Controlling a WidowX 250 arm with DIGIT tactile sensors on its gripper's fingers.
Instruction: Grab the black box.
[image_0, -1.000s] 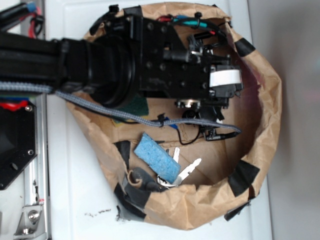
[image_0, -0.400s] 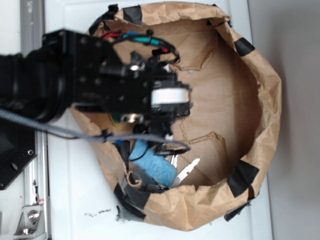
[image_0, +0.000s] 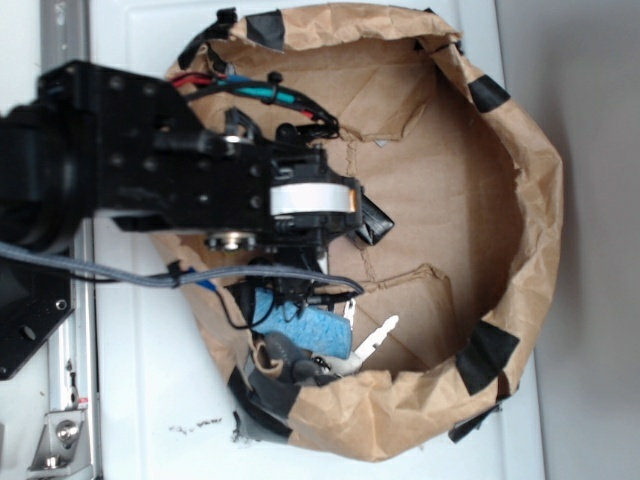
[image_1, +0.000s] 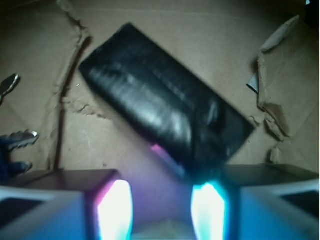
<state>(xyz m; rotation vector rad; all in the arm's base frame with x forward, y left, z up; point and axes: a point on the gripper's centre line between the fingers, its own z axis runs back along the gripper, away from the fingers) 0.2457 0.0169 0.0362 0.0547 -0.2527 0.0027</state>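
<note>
Directly ahead of the end effector (image_1: 162, 210), the tilted black box (image_1: 165, 122).

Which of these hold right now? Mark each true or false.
1. The box lies diagonally on brown paper in the wrist view. True.
2. The sponge is red. False: it is blue.
3. Keys lie beside the sponge. True.
4. The gripper hangs over the bin's right half in the exterior view. False: it is over the left half.
</note>
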